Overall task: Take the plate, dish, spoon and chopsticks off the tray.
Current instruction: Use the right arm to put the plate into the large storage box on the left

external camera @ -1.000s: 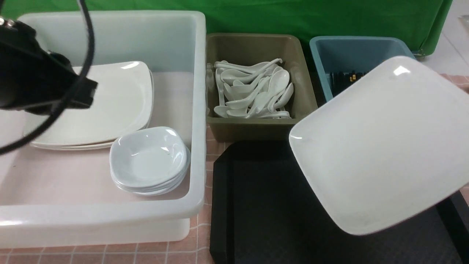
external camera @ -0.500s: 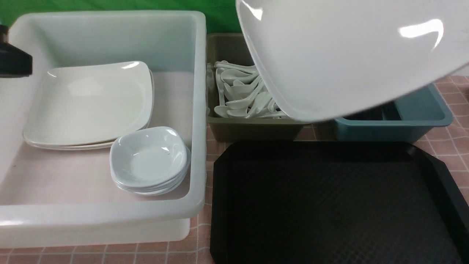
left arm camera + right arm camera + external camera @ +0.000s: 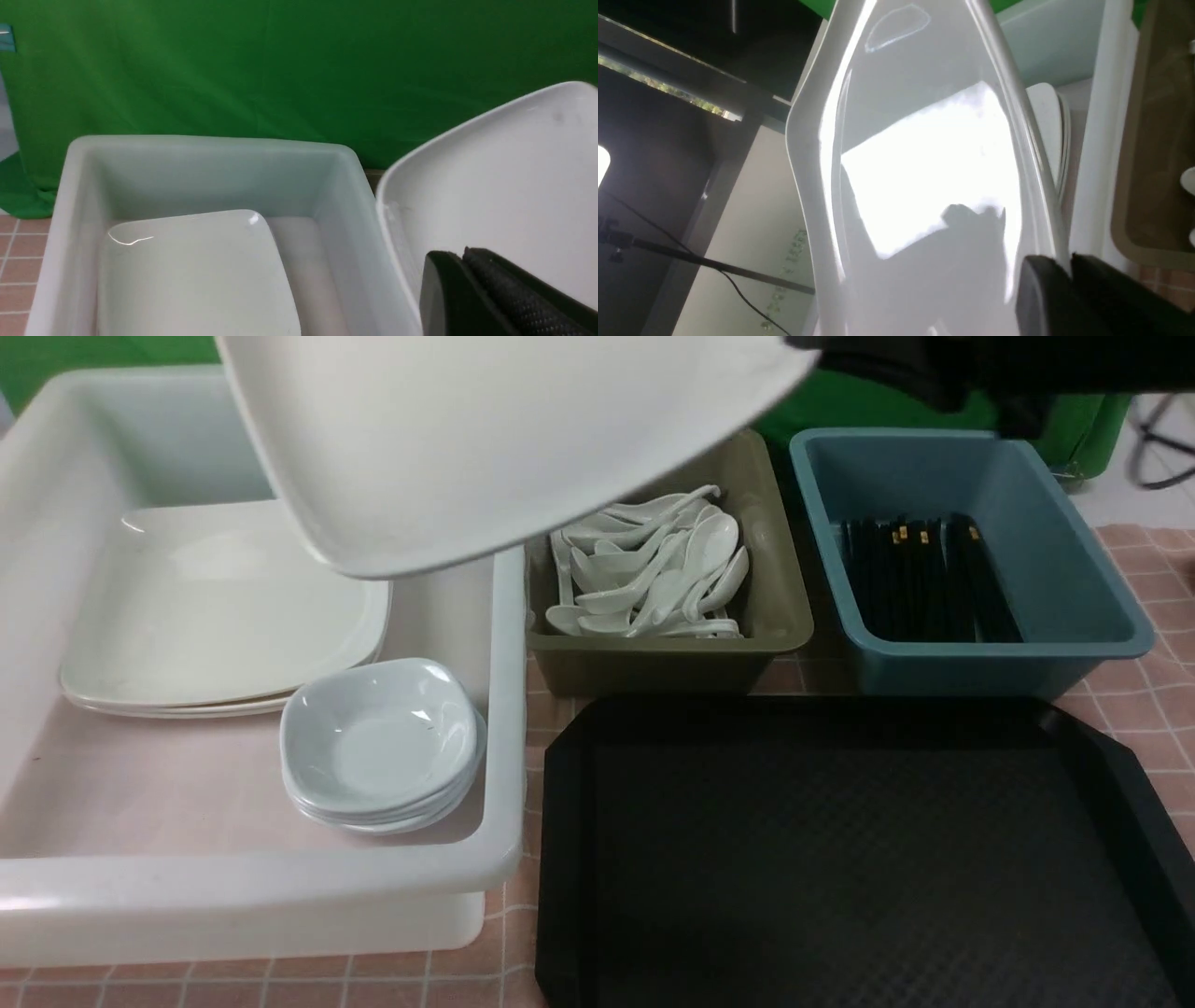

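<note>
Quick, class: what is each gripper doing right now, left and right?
Left gripper: shut, holding nothing; the plate hangs just beside it.
Right gripper: shut on the plate's edge, carrying it over the white tub.

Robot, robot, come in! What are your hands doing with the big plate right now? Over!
Right hand shut on the plate, high over the white tub. Left hand shut, holding nothing. Tray bare. Path clear.

I see the big black diamond-textured tray (image 3: 840, 859) floor bare, free to reach. Large white square plate (image 3: 485, 439) hangs over the white plastic tub (image 3: 280, 887), blocking access w/ stacked plates (image 3: 215, 635) below.
</note>
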`<control>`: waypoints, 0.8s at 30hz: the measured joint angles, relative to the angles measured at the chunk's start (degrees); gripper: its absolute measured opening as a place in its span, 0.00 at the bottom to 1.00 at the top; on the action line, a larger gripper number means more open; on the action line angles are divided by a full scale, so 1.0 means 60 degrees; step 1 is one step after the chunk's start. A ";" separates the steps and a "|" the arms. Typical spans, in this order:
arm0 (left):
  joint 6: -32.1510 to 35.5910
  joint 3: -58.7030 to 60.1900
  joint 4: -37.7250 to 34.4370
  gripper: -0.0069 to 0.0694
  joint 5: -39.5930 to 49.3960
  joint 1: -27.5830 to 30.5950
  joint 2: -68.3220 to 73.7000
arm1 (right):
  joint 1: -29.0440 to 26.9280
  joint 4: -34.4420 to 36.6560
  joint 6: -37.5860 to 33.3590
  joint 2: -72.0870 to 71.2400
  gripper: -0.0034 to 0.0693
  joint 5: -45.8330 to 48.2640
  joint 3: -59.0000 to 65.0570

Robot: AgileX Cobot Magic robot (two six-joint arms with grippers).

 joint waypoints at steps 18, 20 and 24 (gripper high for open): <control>-0.0365 -0.0042 0.0168 0.11 0.0325 0.0060 0.0413 | 0.3386 0.0877 0.2393 0.6075 0.18 -0.4279 -0.4828; -0.0365 -0.0042 0.0197 0.11 0.0325 0.0060 0.0423 | 0.3515 0.0898 0.2506 0.6335 0.18 -0.4576 -0.4932; -0.0365 -0.0042 0.0242 0.11 0.0325 0.0060 0.0434 | 0.3878 0.0972 0.2936 0.6960 0.18 -0.5191 -0.5019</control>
